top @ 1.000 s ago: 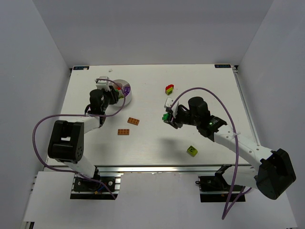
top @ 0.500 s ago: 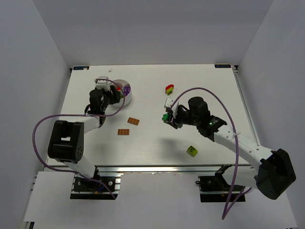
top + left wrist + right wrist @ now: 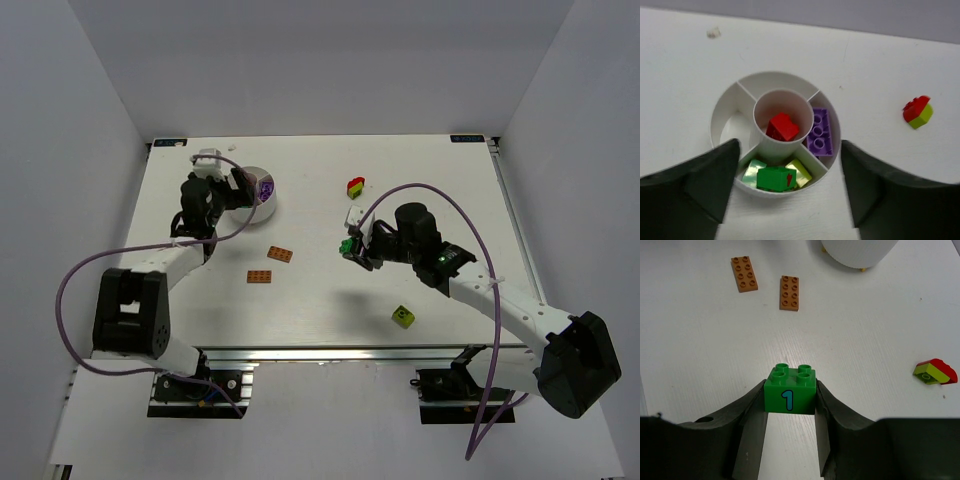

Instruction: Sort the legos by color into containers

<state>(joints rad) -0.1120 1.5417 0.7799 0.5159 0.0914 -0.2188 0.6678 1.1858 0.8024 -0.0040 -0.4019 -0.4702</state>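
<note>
The round white dish [image 3: 725, 112] has a red brick [image 3: 782, 126] in its centre cup, a purple brick [image 3: 819, 132] in the right compartment, and a green brick [image 3: 774, 178] on lime pieces in the near one. My left gripper [image 3: 790, 205] hangs open above the dish's [image 3: 266, 204] near rim, holding nothing. My right gripper [image 3: 790, 402] is shut on a green cube [image 3: 790, 390] marked 1, held well above the table [image 3: 349, 245]. Two orange plates [image 3: 280, 254] [image 3: 261, 277] lie between the arms. A lime-green block [image 3: 402, 316] sits near the front.
A red-yellow-green piece [image 3: 355, 186] lies on the table to the right of the dish, also in the left wrist view [image 3: 917, 111] and the right wrist view [image 3: 935, 372]. A small white piece [image 3: 352, 214] lies just beyond the dish.
My left gripper has opened and risen a little above the dish. The green brick it carried now lies in the near compartment. The right arm has not moved.
</note>
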